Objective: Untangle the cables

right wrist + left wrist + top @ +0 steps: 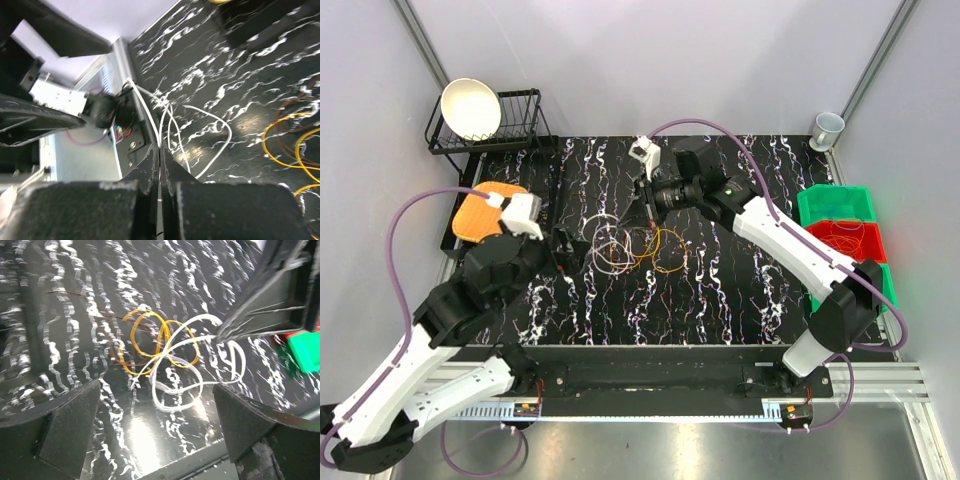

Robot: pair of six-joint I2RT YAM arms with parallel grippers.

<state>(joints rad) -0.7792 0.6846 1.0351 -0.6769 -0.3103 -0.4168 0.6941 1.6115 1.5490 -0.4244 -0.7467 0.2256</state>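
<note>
The cables (630,245) lie in a tangled heap of loose loops in the middle of the black marbled table. In the left wrist view an orange-yellow cable (150,335) crosses a pale whitish cable (175,390), and a thin dark reddish one (75,292) trails off to the left. My left gripper (570,245) hovers just left of the heap, open (156,386) with nothing between its fingers (65,430). My right gripper (648,208) is at the heap's far side, shut (160,150) on the pale cable (220,145), a strand of which runs out from between its tips. Orange-yellow loops (280,145) lie to its right.
A black wire rack (515,120) holding a white bowl (470,105) stands at the back left, with an orange flat object (480,212) in front of it. A mug (828,127) stands at the back right. Green (835,203) and red (848,240) bins line the right edge.
</note>
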